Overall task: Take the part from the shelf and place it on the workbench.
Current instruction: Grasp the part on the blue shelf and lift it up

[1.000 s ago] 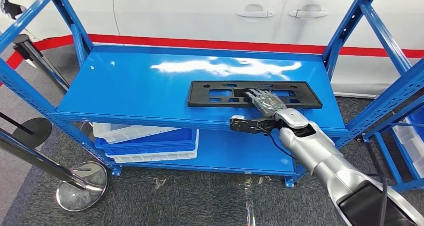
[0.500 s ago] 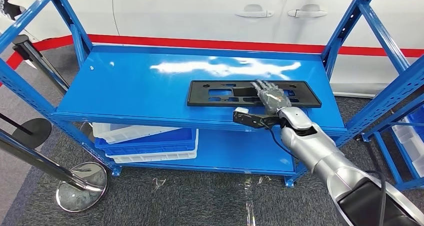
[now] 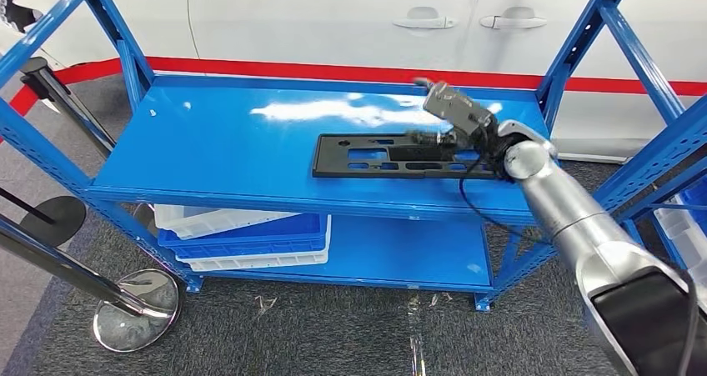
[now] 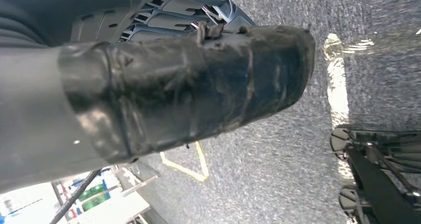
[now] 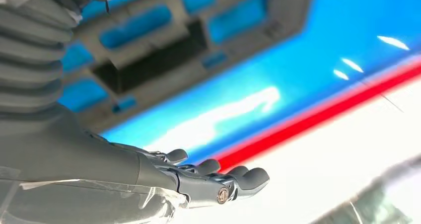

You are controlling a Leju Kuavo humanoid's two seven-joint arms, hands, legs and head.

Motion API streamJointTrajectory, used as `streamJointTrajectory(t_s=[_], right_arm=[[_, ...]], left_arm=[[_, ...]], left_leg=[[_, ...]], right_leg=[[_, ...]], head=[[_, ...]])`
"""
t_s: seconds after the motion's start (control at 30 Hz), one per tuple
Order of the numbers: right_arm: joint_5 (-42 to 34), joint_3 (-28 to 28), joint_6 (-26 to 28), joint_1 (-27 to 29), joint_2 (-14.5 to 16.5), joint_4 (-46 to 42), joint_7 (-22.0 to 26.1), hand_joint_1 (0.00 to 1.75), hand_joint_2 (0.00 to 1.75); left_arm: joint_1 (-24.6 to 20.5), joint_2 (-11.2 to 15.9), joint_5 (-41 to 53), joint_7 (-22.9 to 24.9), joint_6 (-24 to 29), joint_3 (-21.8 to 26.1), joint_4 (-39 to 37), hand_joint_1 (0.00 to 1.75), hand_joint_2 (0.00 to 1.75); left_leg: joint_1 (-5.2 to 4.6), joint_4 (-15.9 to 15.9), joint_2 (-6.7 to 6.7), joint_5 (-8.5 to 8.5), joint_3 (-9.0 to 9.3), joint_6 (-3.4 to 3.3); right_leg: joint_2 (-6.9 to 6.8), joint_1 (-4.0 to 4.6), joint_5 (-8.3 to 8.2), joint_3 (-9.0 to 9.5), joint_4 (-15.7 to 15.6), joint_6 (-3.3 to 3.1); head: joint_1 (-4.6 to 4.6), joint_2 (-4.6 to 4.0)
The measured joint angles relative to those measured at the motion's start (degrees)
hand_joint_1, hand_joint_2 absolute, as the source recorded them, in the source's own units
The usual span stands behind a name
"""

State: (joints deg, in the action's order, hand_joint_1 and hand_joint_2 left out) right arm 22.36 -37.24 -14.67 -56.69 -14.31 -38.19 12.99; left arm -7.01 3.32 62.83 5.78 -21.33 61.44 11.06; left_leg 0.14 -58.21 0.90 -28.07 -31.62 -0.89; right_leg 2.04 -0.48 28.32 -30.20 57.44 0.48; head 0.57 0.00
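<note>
Hovering over the black part (image 3: pixel 417 157) (flat on the shelf (image 3: pixel 225 151)), right hand (image 3: pixel 454 113) fingers (image 5: pixel 218 177) extended, holding nothing.

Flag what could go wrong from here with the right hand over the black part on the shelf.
1. The right hand is above the black plastic part and holds nothing; the part lies flat on the smooth blue shelf, so a grasp attempt may just push it along.
2. The part is long with many cut-outs; gripped near one end, it could tilt or snag fingers.
3. The blue shelf upright stands close beside the arm and could be struck.
</note>
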Motion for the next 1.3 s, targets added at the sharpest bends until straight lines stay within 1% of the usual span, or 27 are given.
streamJointTrajectory(t_s=[0.07, 0.13, 0.33, 0.57, 0.93, 0.97, 1.1, 1.3], right_arm=[[-0.8, 0.2, -0.5, -1.4, -0.8, -3.1, -2.4, 0.00, 0.87], [0.6, 0.3, 0.2, -1.9, -1.3, -5.2, -3.7, 0.00, 1.75], [8.8, -0.5, 4.2, -1.8, -1.7, -6.8, -4.6, 0.00, 1.75], [18.2, -4.0, 5.9, -1.0, -1.7, -6.8, -4.8, 0.00, 1.75], [19.7, -5.0, 6.4, -0.4, -1.6, -6.7, -4.8, 0.00, 1.75], [20.2, -5.3, 6.5, -0.3, -1.6, -6.7, -4.8, 0.00, 1.75], [27.4, -7.7, 8.6, 2.1, -0.2, -3.7, -5.3, 0.00, 1.75], [27.7, -8.6, 9.1, 2.6, 0.3, -1.4, -5.3, 0.00, 1.75]], left_arm=[[0.0, 0.0, -0.1, 0.0, 0.1, 0.0, 0.0, 0.00, 0.00], [0.0, 0.0, -0.3, -0.1, 0.3, 0.0, 0.0, 0.00, 0.00], [-0.1, 0.0, -0.4, 0.1, 0.7, 0.0, 0.0, 0.00, 0.00], [-0.2, 0.0, -0.4, 0.7, 0.8, 0.0, 0.0, 0.00, 0.00], [-0.2, 0.0, -0.4, 0.7, 0.8, 0.0, 0.0, 0.00, 0.00], [-0.2, 0.0, -0.4, 0.7, 0.8, 0.0, 0.0, 0.00, 0.00], [-0.2, -0.1, -0.1, 0.6, 0.8, 0.0, 0.0, 0.00, 0.00], [-0.2, -0.1, -0.1, 0.9, 1.0, 0.2, 0.0, 0.00, 0.00]], left_leg=[[0.01, 0.0, -0.01, 0.00, 0.01, 0.00], [0.01, 0.0, -0.01, 0.00, 0.02, 0.00], [0.01, 0.0, -0.02, 0.00, 0.02, 0.00], [0.01, 0.0, 0.00, 0.00, 0.01, 0.00], [0.01, 0.0, 0.00, 0.00, -0.01, 0.00], [0.01, 0.0, 0.00, 0.00, -0.01, 0.00], [0.01, 0.0, 0.03, 0.00, -0.02, 0.00], [0.01, 0.0, 0.03, 0.00, -0.03, 0.00]], right_leg=[[0.01, 0.01, 0.00, 0.00, 0.0, 0.00], [0.01, 0.01, 0.01, 0.01, 0.0, 0.00], [0.02, 0.01, 0.00, 0.02, 0.0, 0.00], [0.00, 0.02, 0.00, 0.02, 0.0, 0.00], [-0.01, 0.02, 0.00, 0.01, 0.0, 0.00], [-0.01, 0.02, 0.01, 0.01, 0.0, 0.00], [-0.04, 0.02, 0.01, 0.01, 0.0, 0.00], [-0.05, 0.02, 0.01, 0.00, 0.0, 0.00]], head=[[-0.01, 0.00], [-0.01, 0.00], [0.00, 0.00], [0.00, 0.00], [0.00, 0.00], [-0.01, 0.00], [0.01, 0.00], [0.01, 0.00]])
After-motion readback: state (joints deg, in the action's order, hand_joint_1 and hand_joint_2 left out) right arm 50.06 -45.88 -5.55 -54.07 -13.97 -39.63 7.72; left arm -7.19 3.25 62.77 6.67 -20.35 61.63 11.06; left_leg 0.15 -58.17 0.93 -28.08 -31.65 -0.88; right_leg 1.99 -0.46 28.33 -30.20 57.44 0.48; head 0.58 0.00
